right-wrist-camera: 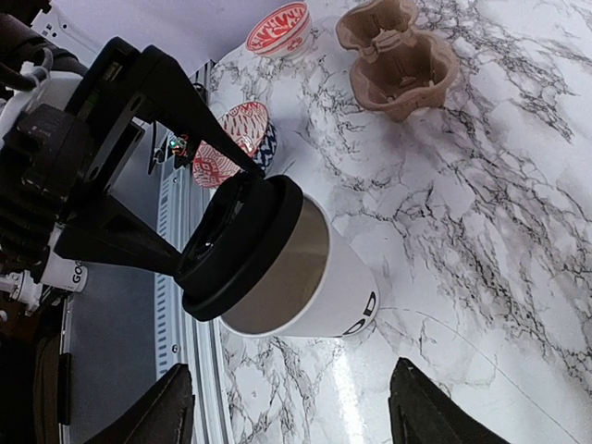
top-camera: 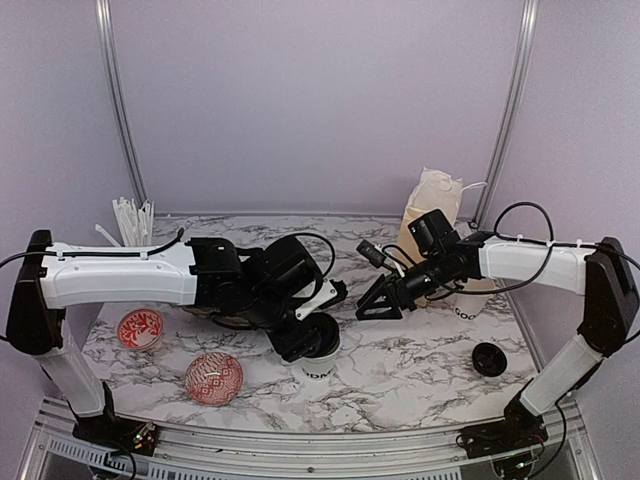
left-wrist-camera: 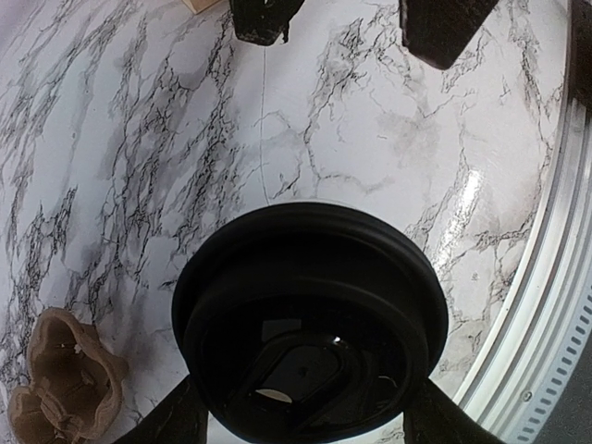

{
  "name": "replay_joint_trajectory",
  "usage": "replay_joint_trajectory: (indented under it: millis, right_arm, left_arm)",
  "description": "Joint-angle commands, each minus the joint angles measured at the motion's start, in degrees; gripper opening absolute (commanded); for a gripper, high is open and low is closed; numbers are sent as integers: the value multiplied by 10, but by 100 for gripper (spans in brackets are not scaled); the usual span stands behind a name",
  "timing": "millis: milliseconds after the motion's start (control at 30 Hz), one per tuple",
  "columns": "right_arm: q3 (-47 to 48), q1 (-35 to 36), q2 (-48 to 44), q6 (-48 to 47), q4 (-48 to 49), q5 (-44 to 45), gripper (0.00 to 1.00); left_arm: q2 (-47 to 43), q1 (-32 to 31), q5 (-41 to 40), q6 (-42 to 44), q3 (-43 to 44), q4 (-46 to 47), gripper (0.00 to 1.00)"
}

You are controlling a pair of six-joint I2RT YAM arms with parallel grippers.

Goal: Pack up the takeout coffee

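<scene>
Marble-pattern table: white "GOOD" cup upright front-centre. Second cup back right, by tan paper bag. Loose black lid right. Brown pulp carrier. Red-and-white bowl left, another bowl nearer front. White sticks back left.

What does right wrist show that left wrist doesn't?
Right wrist only: the white cup seen side-on, with its lid tilted over the rim and not seated. It also shows a red bowl and a second bowl near the table edge. Left wrist only: the lid's top face, seen straight on. Both: the lid between the left claw's fingers, the brown carrier, and the marble table.
</scene>
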Motion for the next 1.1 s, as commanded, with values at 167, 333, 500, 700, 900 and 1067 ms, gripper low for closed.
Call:
replay_joint_trajectory:
  millis: [167,333,500,700,900,1067]
  right_arm:
    - [-6,8,20,15,0,-22,73]
    - [-6,15,30,22,4,-34,73]
    - [-5,23,40,26,8,-41,73]
    - [0,24,45,24,2,-36,72]
    - [0,24,45,27,1,-21,71]
    - [4,23,45,38,0,-6,67]
  left_arm:
    - [19,0,11,6,23,-8,70]
    - [31,1,7,5,27,-7,72]
    - [35,0,6,0,33,1,79]
    - [27,-1,5,-5,36,12,85]
    - [-4,0,-5,-15,33,14,89]
    - [-74,2,-45,-71,9,16,92]
